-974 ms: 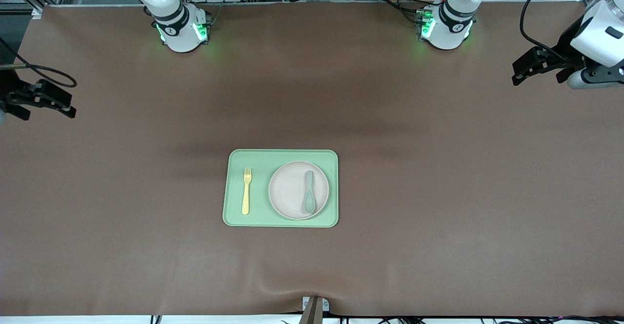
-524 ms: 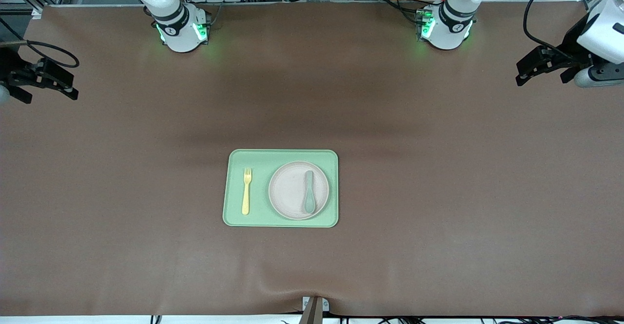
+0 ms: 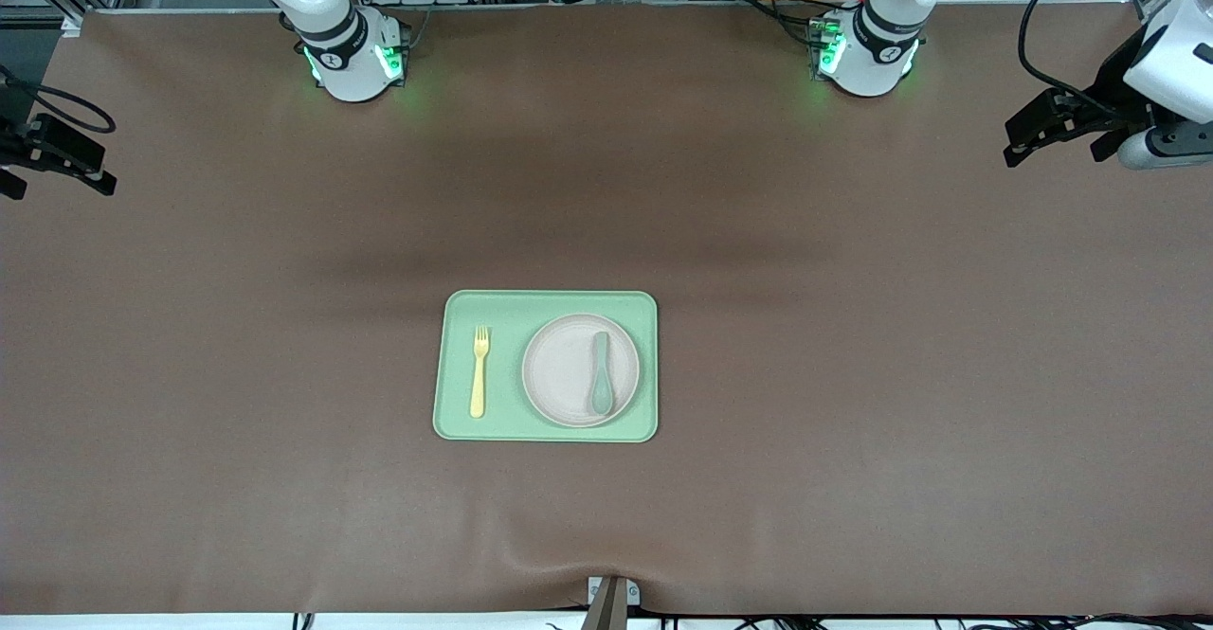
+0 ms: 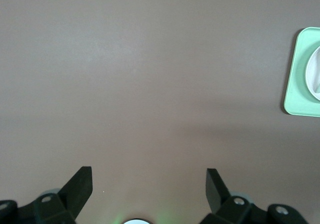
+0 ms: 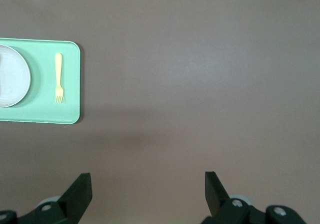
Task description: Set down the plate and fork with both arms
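Plate (image 3: pixel 580 369): round, off-white with a pinkish cast, lying flat on the light-green tray (image 3: pixel 545 303), in the part of the tray toward the left arm's end of the table.
Fork (image 3: pixel 479 370): pale yellow, flat on the bare tray surface just beside the plate, toward the right arm's end; its tines point toward the robots' bases, its handle toward the front camera. It does not touch the plate.
Spoon (image 3: pixel 601 373): grey-green, resting on the plate, lengthwise parallel to the fork, bowl end nearer the front camera.
Tray: rectangular with rounded corners, set in the middle of the brown table (image 3: pixel 853 374), well apart from both grippers.
Left gripper (image 3: pixel 1022 140): up over the table's edge at the left arm's end, far from the tray; jaws spread wide with nothing between them, as the left wrist view shows bare table between the fingertips (image 4: pixel 84 181).
Right gripper (image 3: pixel 57 168): over the table's edge at the right arm's end, also far from the tray; jaws wide apart and holding nothing, only table surface between the fingertips (image 5: pixel 82 186) in the right wrist view.
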